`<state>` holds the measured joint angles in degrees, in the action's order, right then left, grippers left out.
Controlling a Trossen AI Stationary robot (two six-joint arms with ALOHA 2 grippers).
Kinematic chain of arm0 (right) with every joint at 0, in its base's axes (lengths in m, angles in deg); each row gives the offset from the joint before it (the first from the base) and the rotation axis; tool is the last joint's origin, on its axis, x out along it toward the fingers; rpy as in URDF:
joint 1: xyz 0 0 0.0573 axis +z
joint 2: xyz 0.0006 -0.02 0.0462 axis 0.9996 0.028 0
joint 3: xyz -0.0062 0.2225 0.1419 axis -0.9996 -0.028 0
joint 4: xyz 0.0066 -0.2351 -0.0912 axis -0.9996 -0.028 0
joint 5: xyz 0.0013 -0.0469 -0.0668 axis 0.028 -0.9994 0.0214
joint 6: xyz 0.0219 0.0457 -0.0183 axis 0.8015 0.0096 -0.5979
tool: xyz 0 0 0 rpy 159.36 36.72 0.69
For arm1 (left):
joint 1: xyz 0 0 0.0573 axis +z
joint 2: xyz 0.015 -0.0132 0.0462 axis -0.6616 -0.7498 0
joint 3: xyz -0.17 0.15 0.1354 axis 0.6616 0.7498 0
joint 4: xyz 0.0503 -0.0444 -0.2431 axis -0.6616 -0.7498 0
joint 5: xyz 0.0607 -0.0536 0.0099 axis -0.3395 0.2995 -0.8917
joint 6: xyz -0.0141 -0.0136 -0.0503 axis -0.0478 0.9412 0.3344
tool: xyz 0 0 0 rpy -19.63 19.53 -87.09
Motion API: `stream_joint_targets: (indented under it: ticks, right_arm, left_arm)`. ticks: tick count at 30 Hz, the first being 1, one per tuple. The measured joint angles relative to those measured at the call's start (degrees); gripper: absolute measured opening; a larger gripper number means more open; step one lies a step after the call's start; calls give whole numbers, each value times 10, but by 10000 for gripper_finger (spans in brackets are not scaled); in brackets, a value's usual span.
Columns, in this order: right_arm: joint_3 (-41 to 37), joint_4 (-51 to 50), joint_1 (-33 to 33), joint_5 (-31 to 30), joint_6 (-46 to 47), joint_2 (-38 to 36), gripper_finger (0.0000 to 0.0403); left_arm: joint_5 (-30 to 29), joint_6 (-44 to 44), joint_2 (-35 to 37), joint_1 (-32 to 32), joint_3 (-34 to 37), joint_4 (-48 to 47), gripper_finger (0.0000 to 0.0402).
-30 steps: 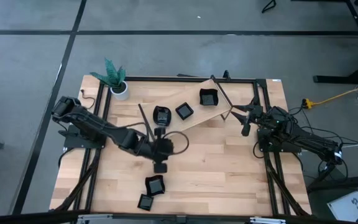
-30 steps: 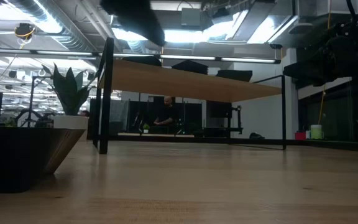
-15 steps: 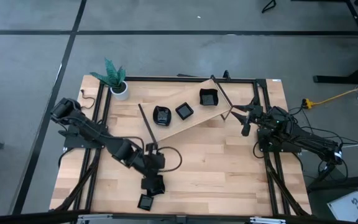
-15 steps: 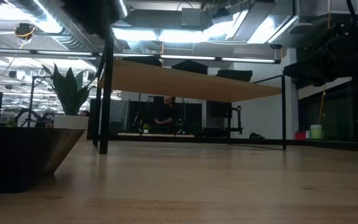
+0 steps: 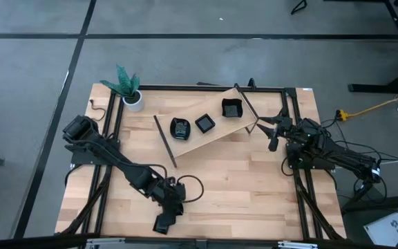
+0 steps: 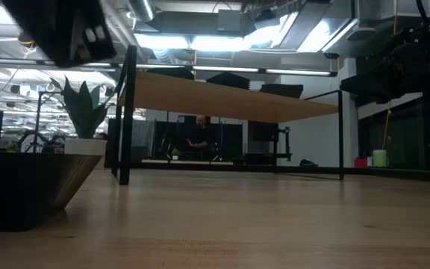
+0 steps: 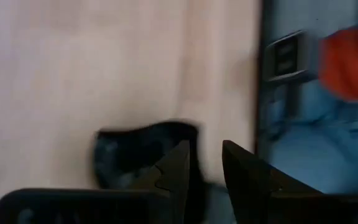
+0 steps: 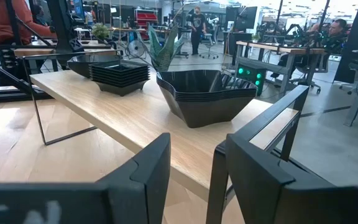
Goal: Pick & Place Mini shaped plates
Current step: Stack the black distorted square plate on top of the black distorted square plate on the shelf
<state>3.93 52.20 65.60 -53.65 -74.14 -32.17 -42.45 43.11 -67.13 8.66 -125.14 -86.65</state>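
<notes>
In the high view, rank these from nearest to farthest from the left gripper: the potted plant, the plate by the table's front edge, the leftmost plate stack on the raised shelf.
1. Plate by the front edge, beside the left gripper.
2. Leftmost shelf stack, mid-table.
3. Potted plant, back left corner.

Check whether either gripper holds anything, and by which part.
Right gripper: nothing, jaws open. Left gripper: nothing, part open above a mini plate.

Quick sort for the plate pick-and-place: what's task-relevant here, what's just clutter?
Job:
- three stacks of black plates on the raised shelf
- black plate at the table's near edge
- left gripper over it
- right gripper, waiting by the shelf

Lying about:
- potted plant
</notes>
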Motion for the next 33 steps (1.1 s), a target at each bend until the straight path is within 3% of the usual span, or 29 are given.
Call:
stream_joint_targets:
  ticks: [4, 16, 21, 26, 33]
  right_arm:
    - [0, 0, 0, 0, 0, 0, 154]
    - [0, 0, 0, 0, 0, 0, 154]
    - [0, 0, 0, 0, 0, 0, 154]
    - [0, 0, 0, 0, 0, 0, 154]
    - [0, 0, 0, 0, 0, 0, 154]
  left_arm:
    - [0, 4, 0, -14, 0, 49, 91]
    - [-4, -1, -3, -20, 0, 34, 91]
    - [-46, -11, -11, -24, 0, -43, 91]
    - [-80, 35, -11, -23, 0, -135, 90]
    - [-68, 34, -43, -20, 0, -139, 90]
